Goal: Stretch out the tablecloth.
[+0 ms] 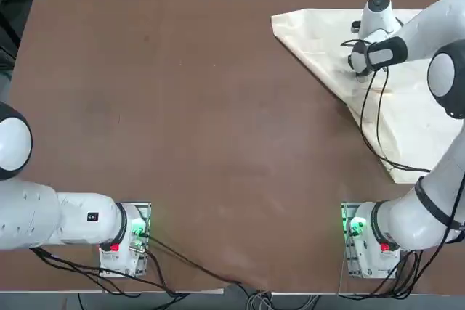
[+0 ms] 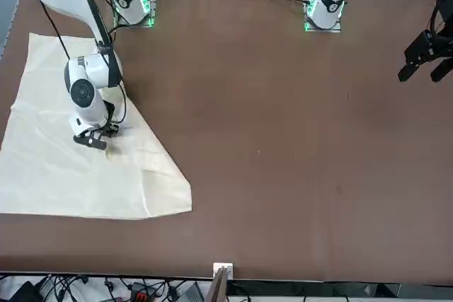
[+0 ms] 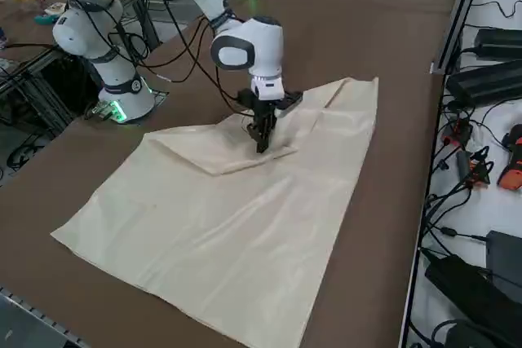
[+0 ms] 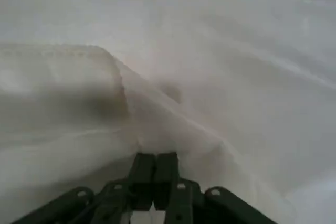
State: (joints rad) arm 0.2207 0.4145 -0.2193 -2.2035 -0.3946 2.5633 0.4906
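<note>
Your tablecloth [image 1: 327, 45] lay at the far right part of the brown table [image 1: 182, 121], on the working arm's side, and it ran off the right edge of the overhead picture. One portion was folded back over the rest, so in that view its outline came to a blunt corner pointing toward the far middle of the table, with a long diagonal folded edge running from that corner back toward the right arm's base [image 1: 367, 241]. From the front camera the cloth [image 2: 64, 175] sat at the left, the same diagonal edge falling from near the arm down to a rounded corner close to the camera's side of the table. The raised side view showed the sheet [image 3: 236, 226] stretched longest from its far corner toward the near table edge, softly creased.

You had the right gripper [image 3: 263, 146] pointing down at a slight tilt onto the folded flap [image 3: 216, 148], near the flap's tip. Its fingers [image 4: 142, 174] were pressed together, pinching a ridge of the fabric [image 4: 157, 114] between them.
</note>
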